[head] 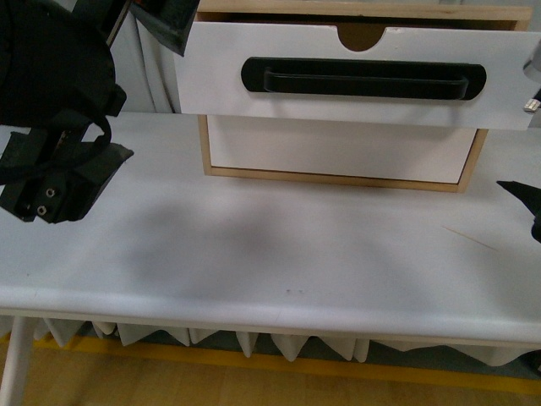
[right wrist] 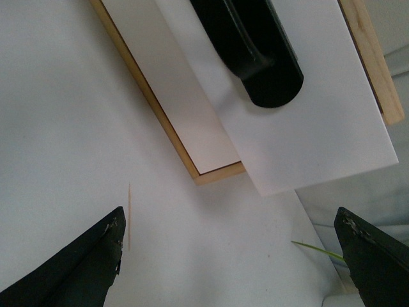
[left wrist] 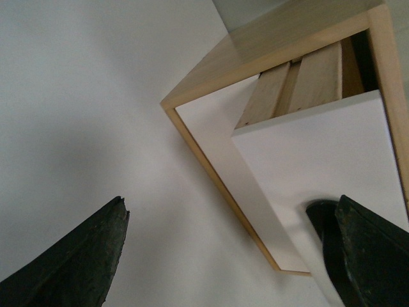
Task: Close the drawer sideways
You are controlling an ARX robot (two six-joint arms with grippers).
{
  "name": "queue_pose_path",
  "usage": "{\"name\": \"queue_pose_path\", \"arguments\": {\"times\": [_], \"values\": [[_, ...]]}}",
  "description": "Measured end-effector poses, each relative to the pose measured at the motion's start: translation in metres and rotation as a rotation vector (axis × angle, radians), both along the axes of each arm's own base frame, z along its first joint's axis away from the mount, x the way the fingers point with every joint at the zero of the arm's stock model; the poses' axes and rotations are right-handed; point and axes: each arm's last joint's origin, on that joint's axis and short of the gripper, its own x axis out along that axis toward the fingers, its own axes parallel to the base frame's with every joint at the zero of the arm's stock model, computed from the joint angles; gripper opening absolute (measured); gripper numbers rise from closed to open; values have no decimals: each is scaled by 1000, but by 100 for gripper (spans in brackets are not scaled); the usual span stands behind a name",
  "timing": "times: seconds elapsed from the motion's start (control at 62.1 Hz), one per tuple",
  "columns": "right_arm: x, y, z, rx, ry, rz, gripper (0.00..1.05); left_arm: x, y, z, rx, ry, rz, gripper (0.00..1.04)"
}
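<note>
White laminate counter fills the near ground, bare apart from one thin pale splinter towards the right. Above it hang two black pincers. The left pincer and the right pincer both have their fingers spread wide, hold nothing and touch nothing.

Further back stands one small pale-wood cabinet with two drawers. The lower is a plain white handle-less drawer, sitting flush in the frame. The upper is the wide white drawer, with one long black bar handle and one semicircular notch. It is pulled well out and overhangs the lower front, and the left wrist view shows its wooden side.

By my judgement nothing of the closing is done: the approach, the contact and the whole push are left.
</note>
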Motion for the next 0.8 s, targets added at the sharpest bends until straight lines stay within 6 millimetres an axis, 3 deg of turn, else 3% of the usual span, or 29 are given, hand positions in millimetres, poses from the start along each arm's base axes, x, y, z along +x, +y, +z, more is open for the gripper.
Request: {"name": "queue_pose_path", "arguments": {"times": [0.805], "values": [[48,1,-1,8,5,5,96,57,-39,2,-31,6,-81,99]]}}
